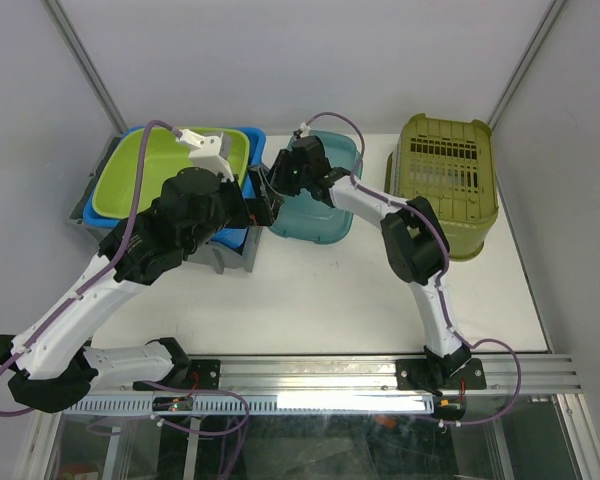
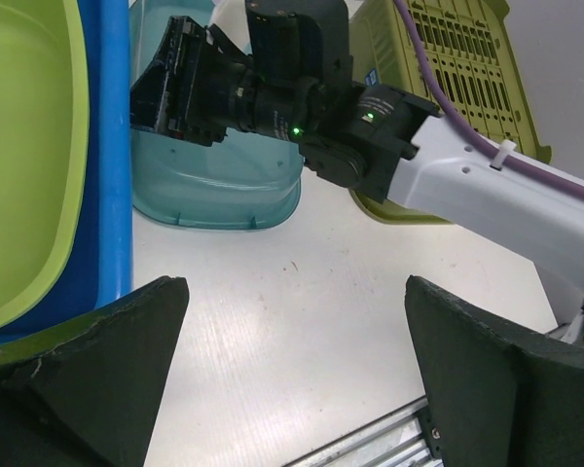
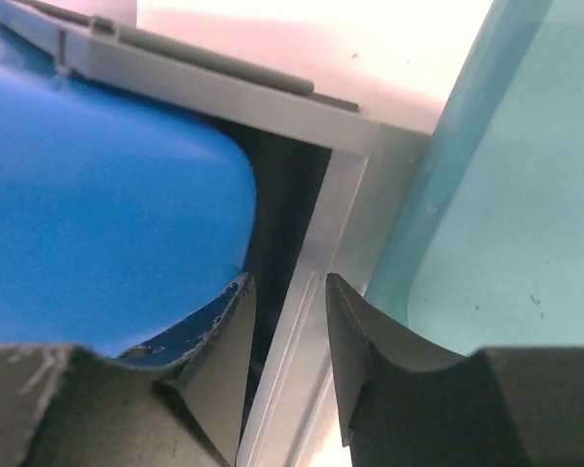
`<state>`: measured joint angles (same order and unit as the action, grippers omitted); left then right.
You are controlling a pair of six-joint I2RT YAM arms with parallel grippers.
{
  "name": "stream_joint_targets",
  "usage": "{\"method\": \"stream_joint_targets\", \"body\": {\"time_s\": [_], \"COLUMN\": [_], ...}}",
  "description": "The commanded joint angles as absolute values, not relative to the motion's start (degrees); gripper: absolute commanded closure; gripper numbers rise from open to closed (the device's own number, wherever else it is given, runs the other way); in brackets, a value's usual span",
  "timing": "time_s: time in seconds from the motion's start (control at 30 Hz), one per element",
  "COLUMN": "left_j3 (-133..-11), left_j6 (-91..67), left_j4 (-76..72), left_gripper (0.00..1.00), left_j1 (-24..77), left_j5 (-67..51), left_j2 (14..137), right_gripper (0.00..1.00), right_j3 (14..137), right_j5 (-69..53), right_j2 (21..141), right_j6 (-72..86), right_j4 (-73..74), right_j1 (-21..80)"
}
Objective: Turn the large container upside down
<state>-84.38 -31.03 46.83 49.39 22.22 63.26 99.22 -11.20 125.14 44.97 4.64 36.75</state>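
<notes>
Currently upright grey container, blue tub inside; left end effector apart; right end effector grip unclear

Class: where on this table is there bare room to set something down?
Free: the white tabletop between the arms, in front of the translucent teal plastic tub and the olive slatted basket. Crowded: the back left, where the grey plastic crate holding a blue tub and a lime tub sits close beside the teal tub, with the right claw at that seam.
</notes>
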Motion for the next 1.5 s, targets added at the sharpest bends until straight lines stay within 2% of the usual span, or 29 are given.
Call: {"method": "stream_joint_targets", "body": {"time_s": [0.0, 0.4, 0.97, 1.13, 1.47], "left_j3": [-84.5, -84.3, -83.5, -83.5, -86.3], "left_j6": [-32.4, -32.4, -32.3, -32.1, -30.4], "left_j4": [46.0, 45.7, 46.4, 46.4, 46.9], "left_gripper": [0.01, 0.01, 0.01, 0.01, 0.01], "left_j1": [48.8, 48.8, 48.8, 48.8, 48.8], "left_j5": [22.2, 20.5, 18.3, 18.2, 18.6], "left_j2": [61.9, 63.7, 63.3, 63.2, 64.0], "right_gripper": [0.62, 0.61, 0.61, 0.61, 0.51], "right_j3": [107.7, 107.2, 99.8, 99.1, 93.6], "right_j5": [-12.5, -4.1, 6.3, 6.5, 1.4], "right_j2": [129.1, 131.1, 124.4, 120.4, 110.4], "right_j6": [45.8, 39.6, 33.1, 31.7, 30.6], "right_j4": [6.4, 15.3, 19.9, 20.2, 17.6], "right_j1": [37.3, 37.7, 34.9, 34.7, 37.4]}}
